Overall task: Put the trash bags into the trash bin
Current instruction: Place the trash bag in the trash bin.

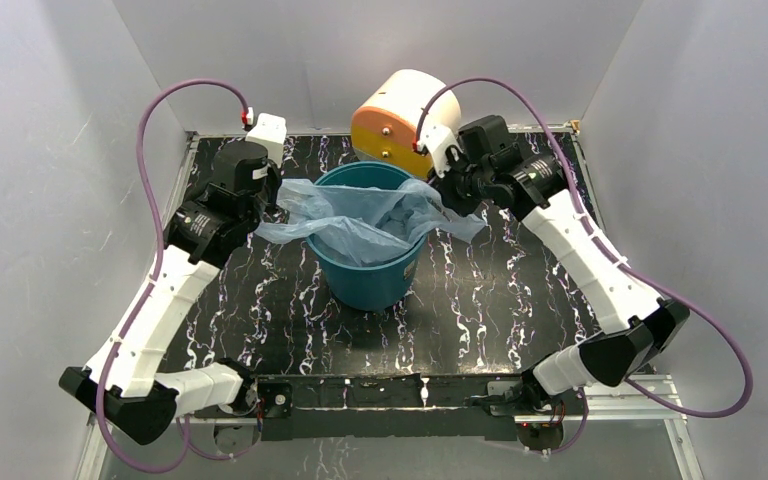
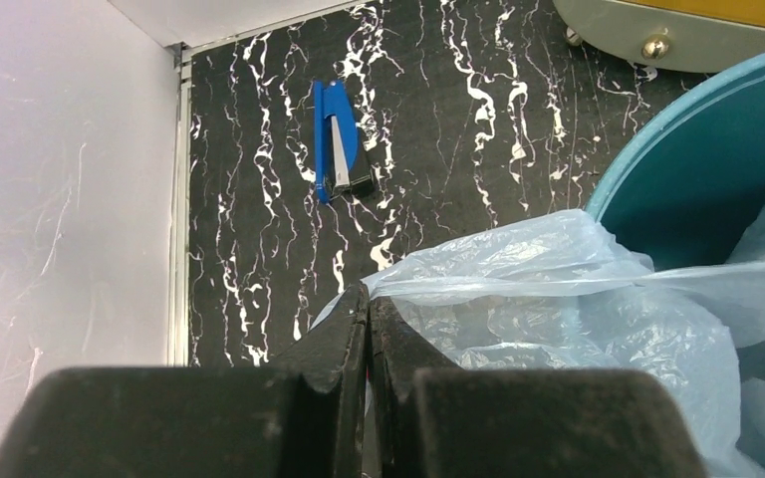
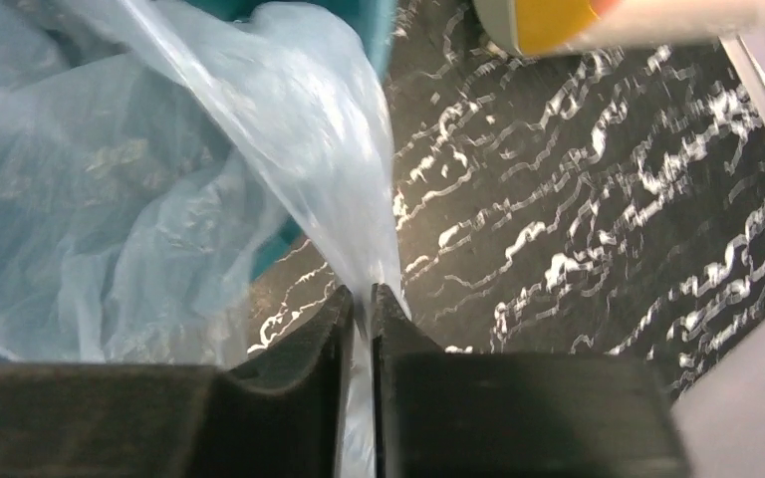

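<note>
Where the counter opens past the arm bases, the teal trash bin stands upright. The light-blue trash bag is sunk partly inside it, edges spilling over the rim on both sides. The left jaws are pressed together on the bag's left flap; the right jaws pinch its right flap just outside the rim. Farther back lie a blue stapler and a cream-and-orange drum, tipped on its side.

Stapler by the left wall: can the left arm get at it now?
Probably, path-wise: nothing lies between the left gripper and the stapler. But that gripper is shut on the bag, so it must let go first.
</note>
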You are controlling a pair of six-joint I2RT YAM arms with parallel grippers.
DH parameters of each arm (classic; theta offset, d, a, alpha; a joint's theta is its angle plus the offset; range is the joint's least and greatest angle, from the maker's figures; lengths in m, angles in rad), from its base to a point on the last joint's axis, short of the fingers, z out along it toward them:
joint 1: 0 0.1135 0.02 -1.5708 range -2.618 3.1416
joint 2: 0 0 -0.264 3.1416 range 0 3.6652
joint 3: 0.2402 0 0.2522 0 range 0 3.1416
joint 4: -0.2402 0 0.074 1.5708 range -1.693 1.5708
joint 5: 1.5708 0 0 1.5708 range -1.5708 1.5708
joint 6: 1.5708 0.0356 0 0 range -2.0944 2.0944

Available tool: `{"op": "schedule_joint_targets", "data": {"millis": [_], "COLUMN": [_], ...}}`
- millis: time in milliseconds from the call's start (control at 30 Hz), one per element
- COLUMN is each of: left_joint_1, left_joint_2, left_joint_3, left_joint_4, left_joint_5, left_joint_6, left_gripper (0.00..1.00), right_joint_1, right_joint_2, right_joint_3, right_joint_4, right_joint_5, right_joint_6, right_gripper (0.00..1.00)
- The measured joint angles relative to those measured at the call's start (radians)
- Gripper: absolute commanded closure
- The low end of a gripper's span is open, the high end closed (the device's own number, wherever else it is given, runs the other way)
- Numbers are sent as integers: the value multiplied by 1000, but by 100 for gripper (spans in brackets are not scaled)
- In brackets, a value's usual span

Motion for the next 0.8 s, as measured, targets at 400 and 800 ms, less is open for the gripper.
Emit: {"op": "schedule_joint_targets", "data": {"millis": [400,800], "left_joint_1": [10,10], "left_joint_2": [0,-8], "left_joint_3": [0,0], "left_joint_4": [19,21], "left_joint_5": [79,88], "left_joint_6": [-5,-16], "left_gripper": [100,100], "right_joint_1": [-9,-5], "right_joint_2": [-270,-238], "right_joint_3": [-141,-200], "right_joint_4": [268,397], "right_joint_5": [14,-320], "right_joint_6": [92,-125], "right_gripper": [16,22]}}
